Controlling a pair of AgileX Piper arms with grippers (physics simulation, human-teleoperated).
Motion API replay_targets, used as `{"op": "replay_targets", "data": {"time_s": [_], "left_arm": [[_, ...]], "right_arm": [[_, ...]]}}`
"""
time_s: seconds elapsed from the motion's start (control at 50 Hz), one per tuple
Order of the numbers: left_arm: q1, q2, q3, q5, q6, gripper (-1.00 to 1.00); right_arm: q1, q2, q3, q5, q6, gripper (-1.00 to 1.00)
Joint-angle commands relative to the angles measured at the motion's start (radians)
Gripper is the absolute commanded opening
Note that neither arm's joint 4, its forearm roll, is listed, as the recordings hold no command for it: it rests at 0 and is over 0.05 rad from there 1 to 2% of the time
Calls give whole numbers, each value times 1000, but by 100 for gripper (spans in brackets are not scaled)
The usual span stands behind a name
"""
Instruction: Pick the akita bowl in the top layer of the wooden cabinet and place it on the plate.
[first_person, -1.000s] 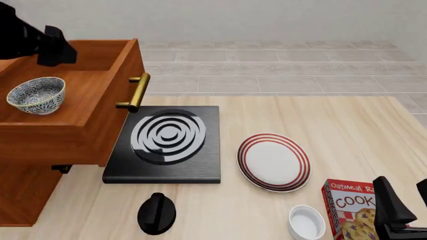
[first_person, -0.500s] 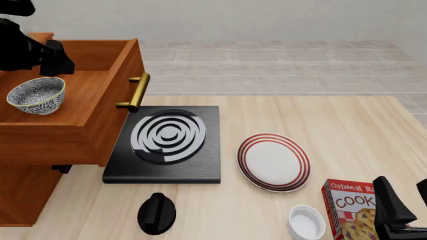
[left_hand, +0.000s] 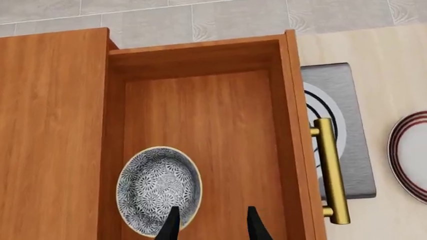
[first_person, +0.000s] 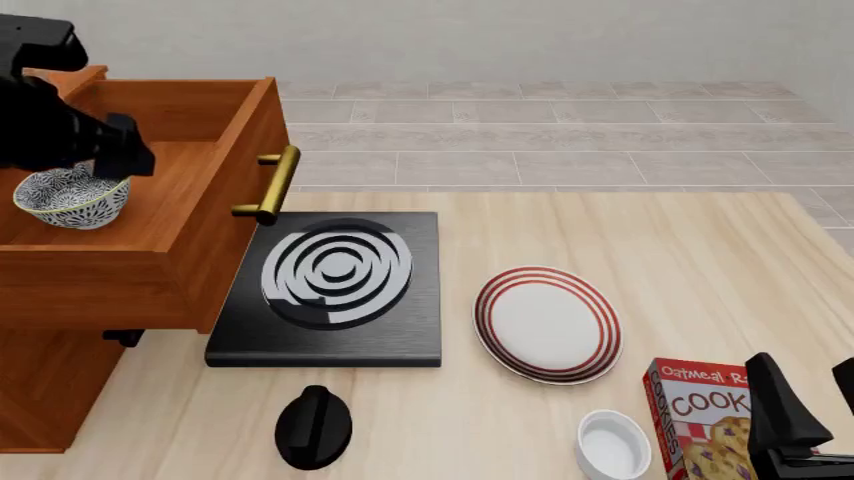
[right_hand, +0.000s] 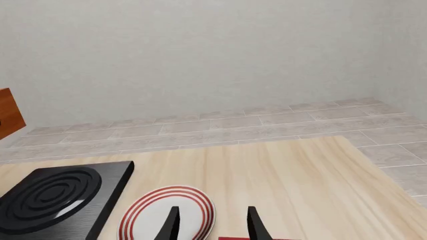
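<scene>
The akita bowl (first_person: 70, 198) (left_hand: 159, 190) sits upright inside the pulled-out top layer (first_person: 200, 230) (left_hand: 200, 120) of the wooden cabinet (first_person: 47, 390). My left gripper (first_person: 107, 165) (left_hand: 212, 225) hangs open just above the bowl's right rim; one fingertip is over the rim and the other over the drawer floor beside it. The plate (first_person: 547, 323) (right_hand: 170, 217) (left_hand: 410, 155) lies bare on the table right of the stove. Low at the table's front right corner, my right gripper (first_person: 817, 400) (right_hand: 212, 225) is open and holds nothing.
A black square stove (first_person: 334, 285) lies between the cabinet and the plate, under the drawer's brass handle (first_person: 271, 183). A black knob-like object (first_person: 314, 425), a plain white small bowl (first_person: 614, 445) and a red cookie box (first_person: 701, 415) stand along the front edge.
My left gripper has come down from high above the drawer towards the akita bowl. The right arm and the bowl have not moved.
</scene>
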Motion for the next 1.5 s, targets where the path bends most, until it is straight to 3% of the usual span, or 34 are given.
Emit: {"op": "replay_targets", "data": {"time_s": [0.02, 1.5], "left_arm": [[10, 10, 20, -19, -5, 100], [54, 59, 159, -159, -15, 100]], "right_arm": [[1, 0, 0, 2, -1, 100], [0, 0, 1, 14, -12, 100]]}}
